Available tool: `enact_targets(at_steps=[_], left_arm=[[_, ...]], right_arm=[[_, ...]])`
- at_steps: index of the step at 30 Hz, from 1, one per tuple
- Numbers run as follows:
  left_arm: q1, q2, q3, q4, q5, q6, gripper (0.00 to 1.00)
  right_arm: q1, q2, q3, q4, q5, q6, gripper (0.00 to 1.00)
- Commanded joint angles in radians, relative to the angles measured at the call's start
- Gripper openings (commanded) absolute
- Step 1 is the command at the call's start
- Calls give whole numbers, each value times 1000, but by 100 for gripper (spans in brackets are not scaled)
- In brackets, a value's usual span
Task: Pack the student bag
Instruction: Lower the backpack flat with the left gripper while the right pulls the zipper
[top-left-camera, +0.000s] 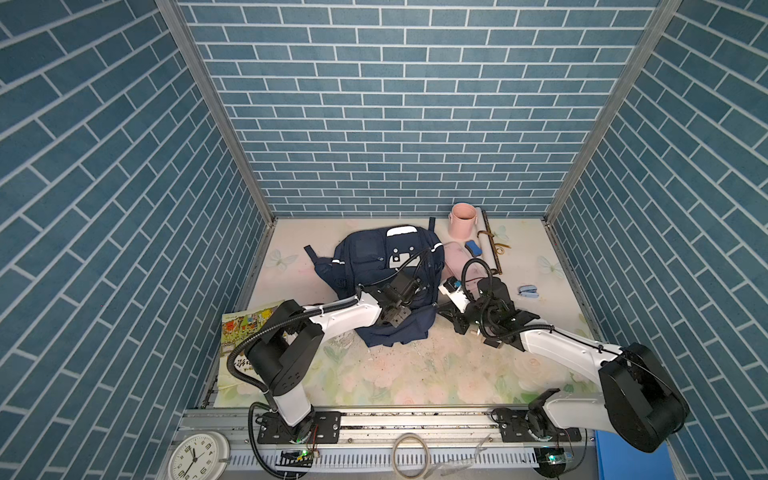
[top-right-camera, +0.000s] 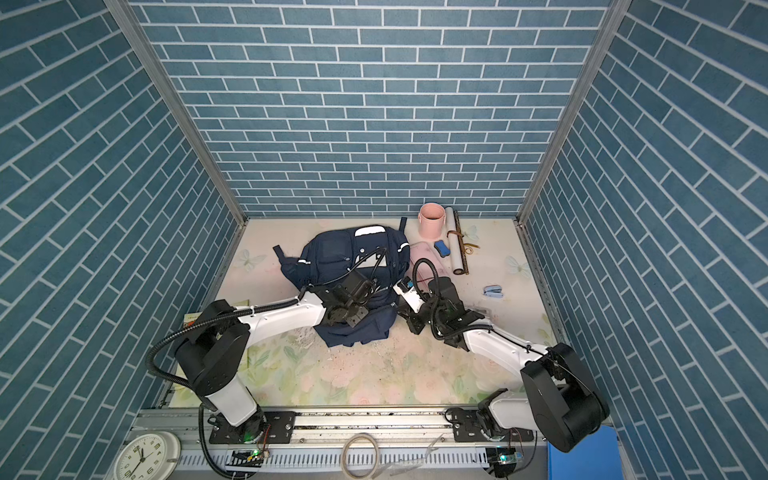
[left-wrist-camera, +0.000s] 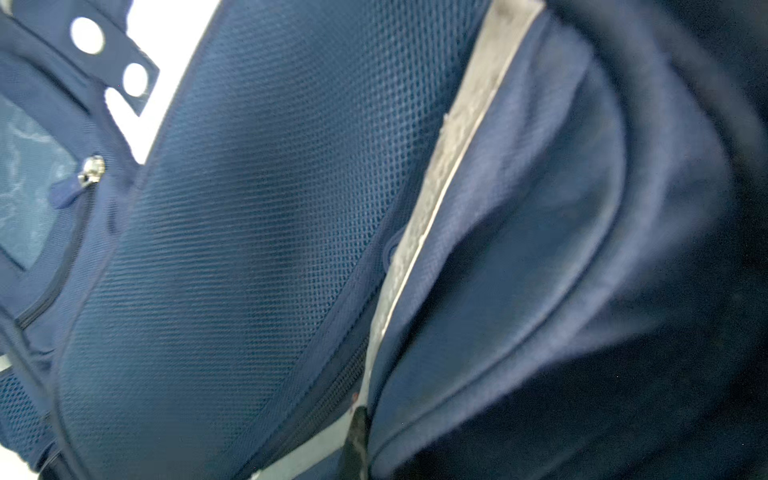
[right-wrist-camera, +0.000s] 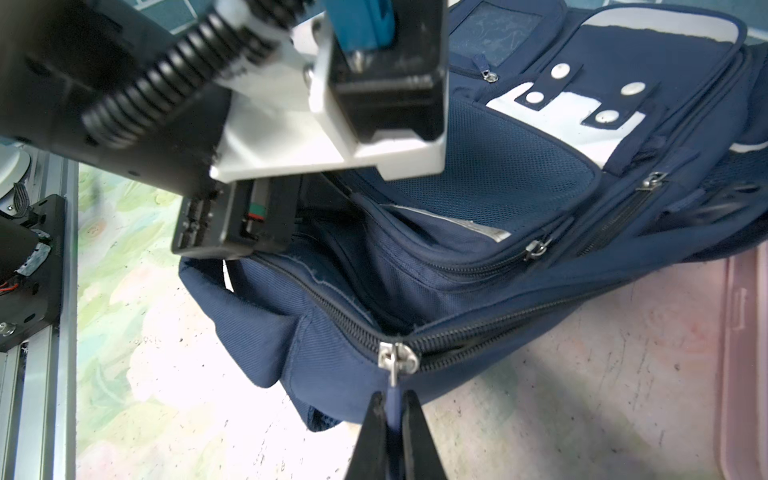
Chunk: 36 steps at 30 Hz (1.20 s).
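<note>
**Zip pull in my right fingers, track running crosswise**

The student bag lies front side up in the middle of the table, toward the back wall, with its near end slumped toward me. My right fingers are pinched narrow on the blue zip pull. The silver slider hangs just beyond their tips, on the side edge of the bag.

What matters is the line of the zip track. It runs along the bag's edge, away from the slider on both sides and across the way my right fingers point, not in line with them. A dark gap into the bag shows just above the slider. I cannot tell which stretch of teeth is already parted.

My left fingers are closed, as far as I can judge on a fold of the bag's fabric at its near end, above the track. I see only one tip against the cloth. So the right hand is the one on the zip, and any pull should go sideways along the track while the left holds the cloth taut.
</note>
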Motion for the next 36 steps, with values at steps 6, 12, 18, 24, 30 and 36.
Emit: enact_targets(at_steps=[6,12,18,24,30,36], left_arm=[[109,-118,109,-72,153,-159,0],[156,-190,122,-69,313,-310,0],[196,-203,179,-14,346,-441,0],[220,-164,241,26,303,-536,0],[236,-146,275,28,313,-642,0],[251,-204,264,-91,374,-686,0]], right_arm=[[1,4,49,31,51,-30,0],[-6,9,109,12,120,-58,0],[20,21,172,-32,28,-90,0],[156,15,200,-78,35,-110,0],[211,66,223,-94,125,-35,0],[105,40,267,-150,217,-19,0]])
